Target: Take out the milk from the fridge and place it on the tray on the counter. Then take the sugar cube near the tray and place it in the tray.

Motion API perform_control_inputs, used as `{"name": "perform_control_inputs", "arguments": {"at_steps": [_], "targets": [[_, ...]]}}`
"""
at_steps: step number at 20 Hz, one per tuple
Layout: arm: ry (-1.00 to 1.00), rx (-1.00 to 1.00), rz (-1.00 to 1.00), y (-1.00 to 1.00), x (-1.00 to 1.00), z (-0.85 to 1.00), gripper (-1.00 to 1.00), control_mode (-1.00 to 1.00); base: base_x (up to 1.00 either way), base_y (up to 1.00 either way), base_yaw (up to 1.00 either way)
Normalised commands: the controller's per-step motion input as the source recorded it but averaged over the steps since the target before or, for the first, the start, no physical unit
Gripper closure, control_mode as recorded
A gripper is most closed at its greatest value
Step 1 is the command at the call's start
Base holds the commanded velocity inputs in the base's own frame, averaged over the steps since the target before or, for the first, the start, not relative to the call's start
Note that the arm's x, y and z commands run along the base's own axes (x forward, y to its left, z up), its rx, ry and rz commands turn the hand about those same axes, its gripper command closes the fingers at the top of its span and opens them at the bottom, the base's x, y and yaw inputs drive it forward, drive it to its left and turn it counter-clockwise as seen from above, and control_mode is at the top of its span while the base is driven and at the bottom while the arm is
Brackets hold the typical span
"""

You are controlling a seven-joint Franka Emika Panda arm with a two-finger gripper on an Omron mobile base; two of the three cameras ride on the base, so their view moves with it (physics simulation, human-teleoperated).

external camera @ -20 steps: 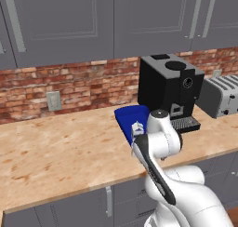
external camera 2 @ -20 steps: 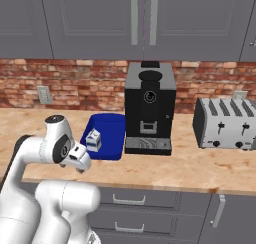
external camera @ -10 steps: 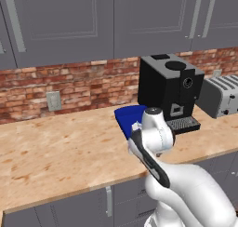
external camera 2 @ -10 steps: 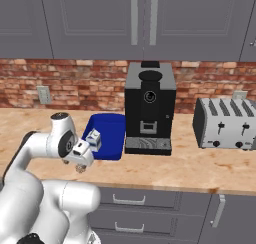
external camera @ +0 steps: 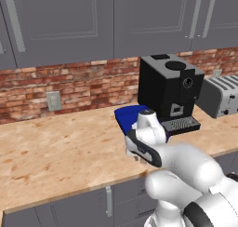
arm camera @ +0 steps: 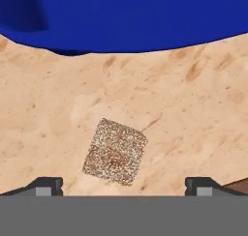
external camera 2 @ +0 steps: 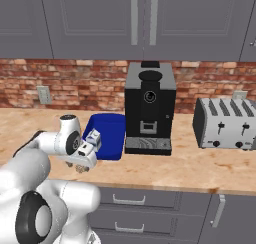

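Hovering wide open and empty, the gripper (arm camera: pixel 121 184) straddles the sugar cube (arm camera: pixel 115 152) on the counter (arm camera: pixel 193 114) beside the tray (arm camera: pixel 126 17).

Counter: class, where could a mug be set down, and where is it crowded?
Free: the light tan wood-grain counter between the wall outlet and the dark blue tray. Crowded: tray, black coffee machine and grey toaster stand close together; the open gripper hangs over the speckled sugar cube.
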Motion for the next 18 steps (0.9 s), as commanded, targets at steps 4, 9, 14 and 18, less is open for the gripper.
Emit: {"name": "perform_control_inputs", "arguments": {"at_steps": [4, 9, 14, 18], "targets": [[0.05, 0.0, 0.0, 0.0, 0.16, -0.34, -1.0, -1.0, 0.0, 0.0, 0.0], [0.02, 0.0, 0.0, 0.0, 0.13, -0.3, -1.0, -1.0, 0.0, 0.0, 0.0], [0.01, 0.0, 0.0, 0.0, 0.01, -0.26, 1.0, -1.0, 0.0, 0.0, 0.0], [0.0, 0.0, 0.0, 0.0, 0.0, -0.16, 1.0, -1.0, 0.0, 0.0, 0.0]]}}
